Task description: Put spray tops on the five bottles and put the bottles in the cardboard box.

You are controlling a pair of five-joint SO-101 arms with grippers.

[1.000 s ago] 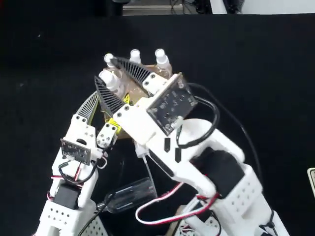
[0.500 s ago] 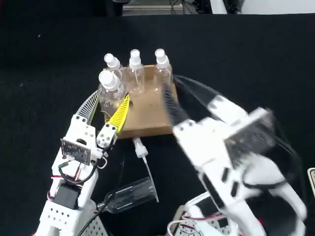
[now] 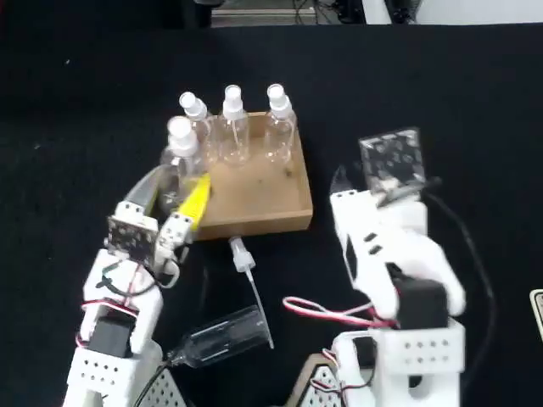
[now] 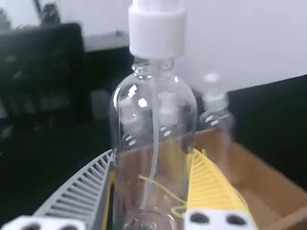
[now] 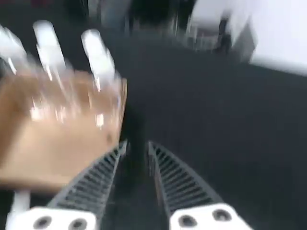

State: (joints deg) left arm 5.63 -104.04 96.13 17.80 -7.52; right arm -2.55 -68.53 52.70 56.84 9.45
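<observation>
Left gripper clamped on capped bottle at the cardboard box edge (3 capped bottles standing inside), right gripper slightly open, empty, beside it.

Three bottles stand inside the cardboard box.

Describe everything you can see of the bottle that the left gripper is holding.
The clear round plastic bottle is roughly upright, clamped low on its body between the grey and yellow fingers of the left gripper. A white spray top sits on its neck, and a thin dip tube runs down inside; it looks empty. It is at the left arm's side of the brown cardboard box, next to three capped bottles. Whether its base rests on anything is hidden.
</observation>
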